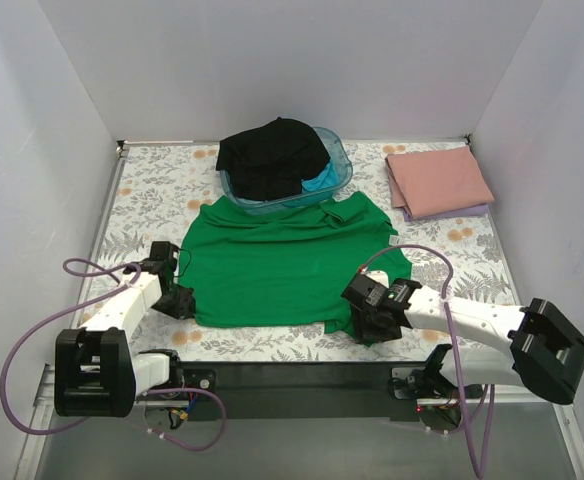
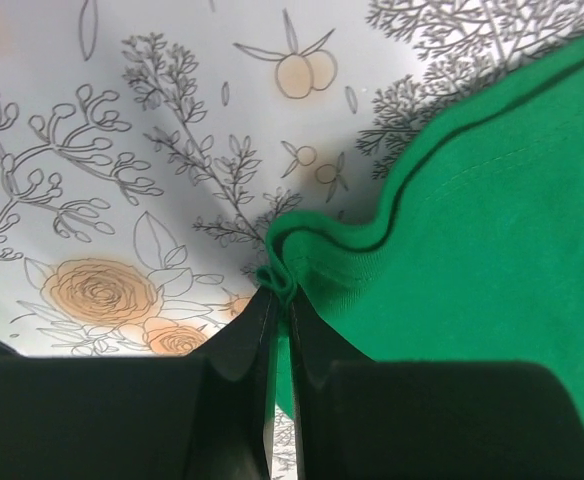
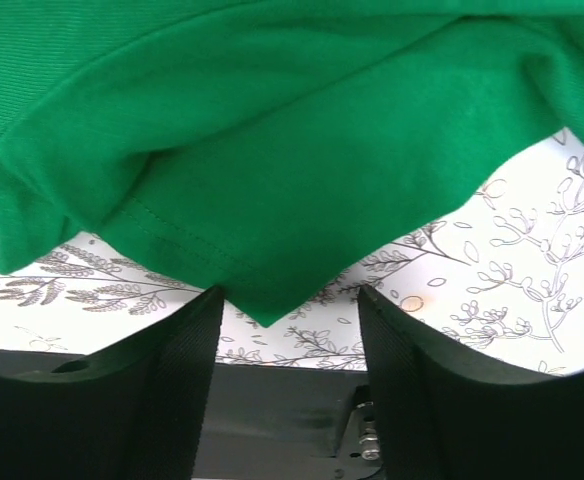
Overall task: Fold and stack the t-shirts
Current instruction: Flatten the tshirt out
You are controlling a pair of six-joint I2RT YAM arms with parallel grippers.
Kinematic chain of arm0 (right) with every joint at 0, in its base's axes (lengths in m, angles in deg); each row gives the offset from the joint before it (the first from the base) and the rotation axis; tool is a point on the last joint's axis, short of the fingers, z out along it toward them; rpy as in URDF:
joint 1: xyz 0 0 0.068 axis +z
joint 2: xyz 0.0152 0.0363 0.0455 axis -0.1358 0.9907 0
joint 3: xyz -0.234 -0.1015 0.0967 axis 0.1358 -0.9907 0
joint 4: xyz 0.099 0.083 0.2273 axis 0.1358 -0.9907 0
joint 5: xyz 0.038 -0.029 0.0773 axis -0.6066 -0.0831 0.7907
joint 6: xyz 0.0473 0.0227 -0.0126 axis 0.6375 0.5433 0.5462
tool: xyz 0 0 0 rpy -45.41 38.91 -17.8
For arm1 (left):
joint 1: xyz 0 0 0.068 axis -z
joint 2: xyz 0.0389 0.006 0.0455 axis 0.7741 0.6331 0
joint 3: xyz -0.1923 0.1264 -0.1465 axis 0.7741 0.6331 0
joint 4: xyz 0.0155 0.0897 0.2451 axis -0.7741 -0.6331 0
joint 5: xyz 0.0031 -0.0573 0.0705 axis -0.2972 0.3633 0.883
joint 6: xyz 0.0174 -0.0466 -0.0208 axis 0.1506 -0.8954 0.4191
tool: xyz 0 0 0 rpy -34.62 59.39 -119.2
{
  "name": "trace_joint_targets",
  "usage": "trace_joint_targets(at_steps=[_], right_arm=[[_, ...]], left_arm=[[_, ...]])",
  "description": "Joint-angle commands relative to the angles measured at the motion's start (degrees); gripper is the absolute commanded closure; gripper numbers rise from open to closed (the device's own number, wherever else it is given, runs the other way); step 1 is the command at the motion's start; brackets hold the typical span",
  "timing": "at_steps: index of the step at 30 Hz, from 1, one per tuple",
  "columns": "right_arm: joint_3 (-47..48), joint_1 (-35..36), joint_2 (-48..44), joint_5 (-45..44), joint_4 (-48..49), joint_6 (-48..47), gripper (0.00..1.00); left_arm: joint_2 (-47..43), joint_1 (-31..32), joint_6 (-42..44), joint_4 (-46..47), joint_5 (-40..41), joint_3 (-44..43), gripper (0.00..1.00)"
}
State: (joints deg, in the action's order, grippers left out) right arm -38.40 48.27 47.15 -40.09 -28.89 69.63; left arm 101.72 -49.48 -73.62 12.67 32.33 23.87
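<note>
A bright green t-shirt (image 1: 282, 265) lies spread over the middle of the floral cover. At its near left corner my left gripper (image 1: 177, 296) is shut on the hem; the left wrist view shows the green edge (image 2: 277, 272) bunched between the closed fingertips. My right gripper (image 1: 365, 318) is at the near right corner, open. A green corner point (image 3: 267, 305) sits between its two black fingers (image 3: 187, 345), apart from both. A folded dusty pink t-shirt (image 1: 438, 180) lies on a lilac one at the back right. A black t-shirt (image 1: 272, 155) heaps in the tub.
A translucent blue tub (image 1: 338, 172) stands at the back centre with a turquoise garment (image 1: 321, 183) showing under the black one. White walls close in the left, back and right. The dark base rail (image 1: 302, 375) runs along the near edge. Purple cables loop beside both arms.
</note>
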Motion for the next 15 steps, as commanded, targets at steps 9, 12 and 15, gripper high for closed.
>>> trace_joint_targets(at_steps=[9,12,15], right_arm=[[-1.9,1.7,6.9,-4.6,5.2,4.0,0.64],[-4.5,1.3,5.1,-3.6,9.2,3.3,0.75],[-5.3,0.5,3.3,-4.9,9.3,2.9,0.9]], left_arm=[[-1.3,0.0,-0.7,7.0,4.1,2.6,1.0],[-2.0,0.0,-0.3,6.9,4.0,2.5,1.0],[-3.3,0.0,-0.5,5.9,4.7,2.0,1.0]])
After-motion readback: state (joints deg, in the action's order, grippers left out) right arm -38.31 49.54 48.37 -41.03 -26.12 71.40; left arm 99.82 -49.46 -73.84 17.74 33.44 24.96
